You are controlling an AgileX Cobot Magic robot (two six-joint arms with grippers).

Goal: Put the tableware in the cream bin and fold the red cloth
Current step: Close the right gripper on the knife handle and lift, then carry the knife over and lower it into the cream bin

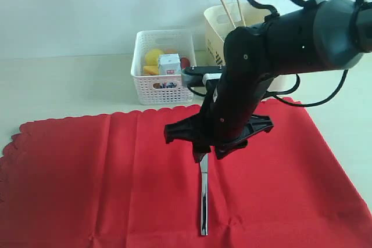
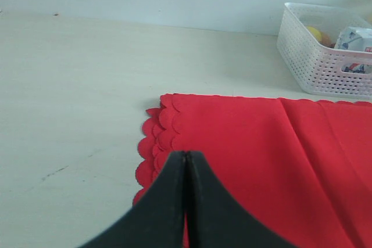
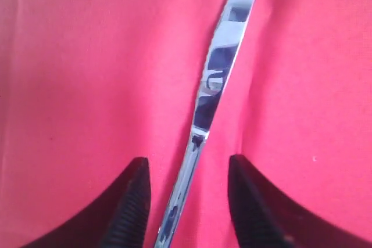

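Silver knife (image 1: 203, 201): lay flat on the red cloth (image 1: 87, 178), lengthwise toward the exterior camera, well apart from the cream bin (image 1: 215, 36).
Handling, as judged: stiff, thin, light; polished steel likely slippery; soft cloth beneath could bunch into a pinch. Best taken across its narrow stretch just behind the blade.
Right gripper (image 3: 187, 164): jaws apart, straddling that stretch, touching neither side.
Left gripper (image 2: 186, 166): pressed together, empty, raised short of the cloth's scalloped corner.
Chopsticks (image 1: 228, 9): upright in the bin.
White lattice basket (image 1: 163, 85): beside the bin, holding a milk carton (image 1: 169, 64).
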